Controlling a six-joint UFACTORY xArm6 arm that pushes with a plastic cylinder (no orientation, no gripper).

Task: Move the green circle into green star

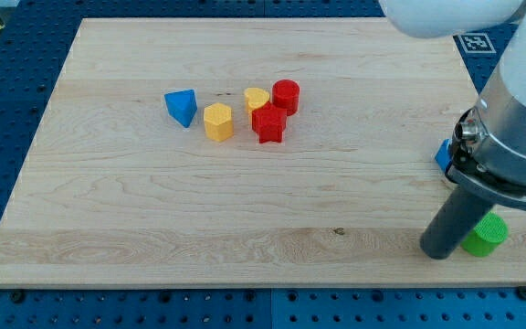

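The green circle (487, 236) lies near the board's bottom right corner. My tip (439, 251) rests on the board just to the left of it, touching or almost touching its left side. No green star shows in the camera view; the arm's body covers the board's right edge above the circle.
A blue block (442, 155) peeks out from behind the arm at the right. At the upper middle sit a blue triangle (182, 107), a yellow hexagon (217, 122), a yellow heart (256, 98), a red circle (286, 94) and a red star (268, 124). The board edge (263, 281) runs close below the tip.
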